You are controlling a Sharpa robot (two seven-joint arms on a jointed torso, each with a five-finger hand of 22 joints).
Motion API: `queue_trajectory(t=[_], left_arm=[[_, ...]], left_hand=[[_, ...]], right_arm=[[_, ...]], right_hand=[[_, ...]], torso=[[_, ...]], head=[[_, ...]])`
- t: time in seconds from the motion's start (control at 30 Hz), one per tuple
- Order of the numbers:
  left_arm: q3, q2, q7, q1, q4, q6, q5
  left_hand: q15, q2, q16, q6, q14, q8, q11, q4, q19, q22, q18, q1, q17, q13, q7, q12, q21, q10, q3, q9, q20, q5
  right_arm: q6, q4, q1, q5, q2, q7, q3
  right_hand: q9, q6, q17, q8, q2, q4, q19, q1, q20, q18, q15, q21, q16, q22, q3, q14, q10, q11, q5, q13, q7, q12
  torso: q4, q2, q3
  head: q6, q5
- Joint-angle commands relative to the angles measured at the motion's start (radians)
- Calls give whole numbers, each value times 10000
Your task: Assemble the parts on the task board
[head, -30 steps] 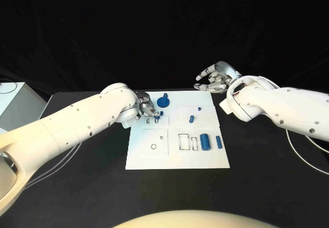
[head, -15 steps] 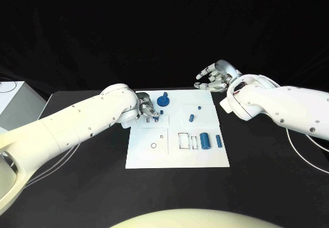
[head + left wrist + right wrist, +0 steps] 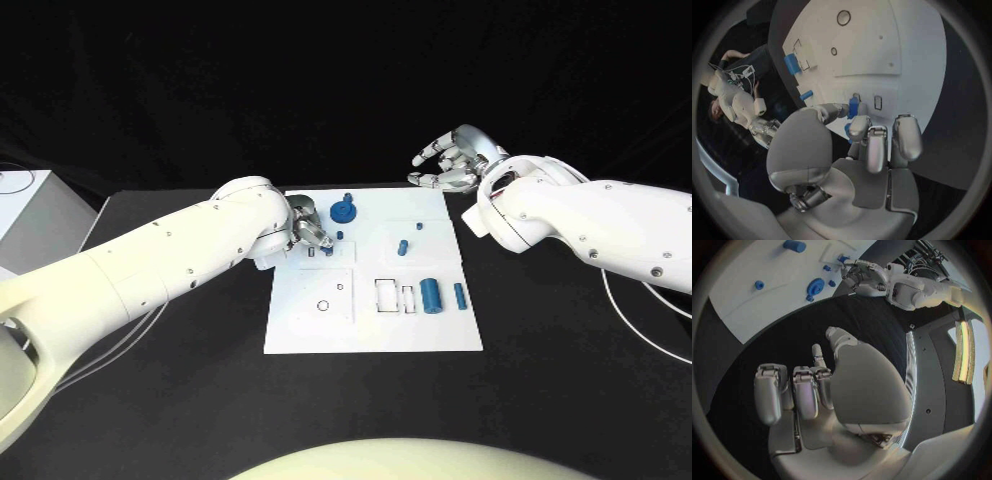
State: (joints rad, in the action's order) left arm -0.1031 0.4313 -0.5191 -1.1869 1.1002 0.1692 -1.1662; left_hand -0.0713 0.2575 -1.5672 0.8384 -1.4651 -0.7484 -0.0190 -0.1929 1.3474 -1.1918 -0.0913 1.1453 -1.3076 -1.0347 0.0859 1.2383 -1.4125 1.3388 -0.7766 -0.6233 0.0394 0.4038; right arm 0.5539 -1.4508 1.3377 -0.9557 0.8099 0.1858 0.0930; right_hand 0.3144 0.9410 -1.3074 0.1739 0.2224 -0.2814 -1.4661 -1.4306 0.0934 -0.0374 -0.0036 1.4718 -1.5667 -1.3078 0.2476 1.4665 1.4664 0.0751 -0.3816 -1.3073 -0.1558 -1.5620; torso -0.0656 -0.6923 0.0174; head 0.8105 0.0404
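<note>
My left hand pinches small blue part over task board slot; keep upright, lower straight. My right hand loosely curled, holds nothing.

Left hand with small blue part slightly nearer the task board.

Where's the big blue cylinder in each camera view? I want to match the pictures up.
Head view: big blue cylinder lies on the task board, near right part, beside the rectangular outlines.
Left wrist view: on the board's far side from the left hand, by the same outlines.
Right wrist view: out of view.
Shared landmark: the left hand, pinching a small blue part.
</note>
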Motion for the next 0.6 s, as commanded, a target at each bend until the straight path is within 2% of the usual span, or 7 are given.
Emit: queue_trajectory(t=[0.03, 0.43, 0.6], left_arm=[[7, -31, 37, 0, -5, 299, -73], [71, -98, 31, 11, -104, 369, -63], [84, -94, 28, 12, -116, 391, -64]], left_hand=[[-46, -93, -36, 352, -1057, -27, -30, 1600, 71, -8, 108, 30, -2632, 9, -312, -18, -52, 69, -1570, -1890, -17, 38], [-48, -101, -36, 357, -1057, -23, -31, 1599, 71, -6, 108, 19, -2632, 41, -312, -42, -51, 57, -1576, -1902, -20, 50], [-48, -105, -36, 359, -1057, -22, -31, 1600, 74, -10, 109, 17, -2632, 44, -312, -45, -52, 56, -1579, -1907, -21, 54]], right_arm=[[-79, -11, -6, -87, -1, -81, -5], [-84, -26, -9, -92, 11, -77, -5], [-83, -27, -9, -96, 16, -73, -5]], right_hand=[[11, -54, -2523, 38, 15, -17, -621, 0, 29, 75, 12, -33, -2, -1559, 42, 1016, 900, -4, -56, -2512, -29, 47], [11, -54, -2523, 38, 15, -17, -621, 0, 29, 75, 12, -33, -2, -1559, 42, 1016, 900, -4, -56, -2512, -29, 47], [11, -54, -2523, 38, 15, -17, -621, 0, 29, 75, 12, -33, -2, -1559, 42, 1016, 900, -4, -56, -2512, -29, 47]], torso=[[-4, -5, 3], [2, -8, 0], [-11, 4, 12]], head=[[21, 4], [77, 11], [92, 9]])
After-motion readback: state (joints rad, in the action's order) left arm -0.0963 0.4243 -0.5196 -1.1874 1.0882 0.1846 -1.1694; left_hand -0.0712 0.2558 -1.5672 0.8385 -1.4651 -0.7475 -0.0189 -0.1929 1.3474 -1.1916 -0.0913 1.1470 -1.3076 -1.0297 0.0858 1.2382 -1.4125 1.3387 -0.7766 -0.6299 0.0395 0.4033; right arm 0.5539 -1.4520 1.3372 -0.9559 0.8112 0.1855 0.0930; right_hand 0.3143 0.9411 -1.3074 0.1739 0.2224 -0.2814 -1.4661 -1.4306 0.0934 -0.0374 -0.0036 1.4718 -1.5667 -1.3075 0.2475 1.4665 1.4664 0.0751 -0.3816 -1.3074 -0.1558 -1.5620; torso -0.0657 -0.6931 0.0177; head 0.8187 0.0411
